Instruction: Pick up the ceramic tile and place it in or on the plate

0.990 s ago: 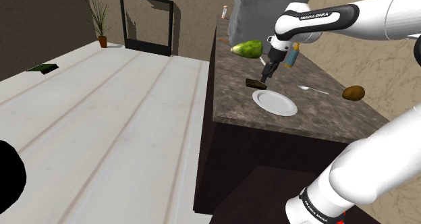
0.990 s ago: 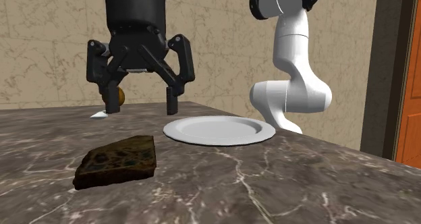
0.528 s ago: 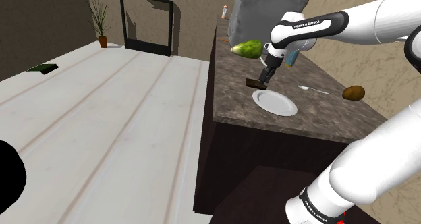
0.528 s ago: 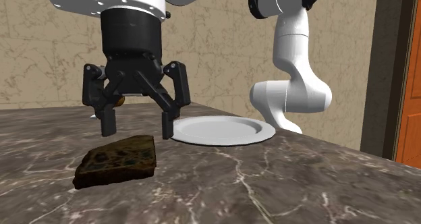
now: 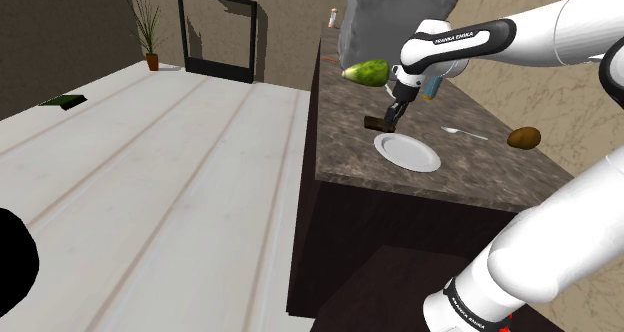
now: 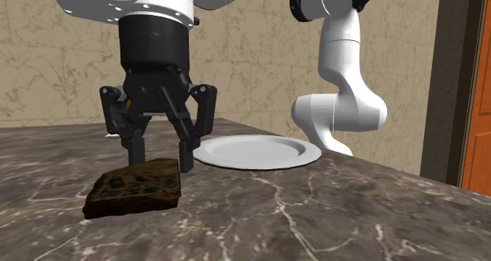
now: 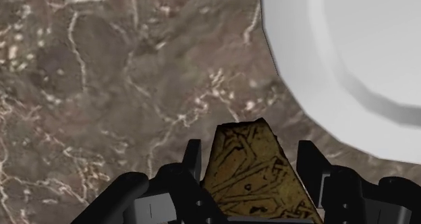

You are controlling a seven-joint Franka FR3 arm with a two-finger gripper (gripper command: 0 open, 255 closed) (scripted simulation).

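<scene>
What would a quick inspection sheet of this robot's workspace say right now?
Surface: dark veined counter.
Job's things: brown patterned tile lying flat on the counter; white plate beside it, apart.
Clutter: green fruit, brown lump, pale utensil and bottle elsewhere on the counter.
Gripper: black gripper lowered, closed on the tile's sides; tile not lifted.
Cables: nothing seen.
Surroundings: pale planked surface, potted plant, black frame, orange door.
</scene>
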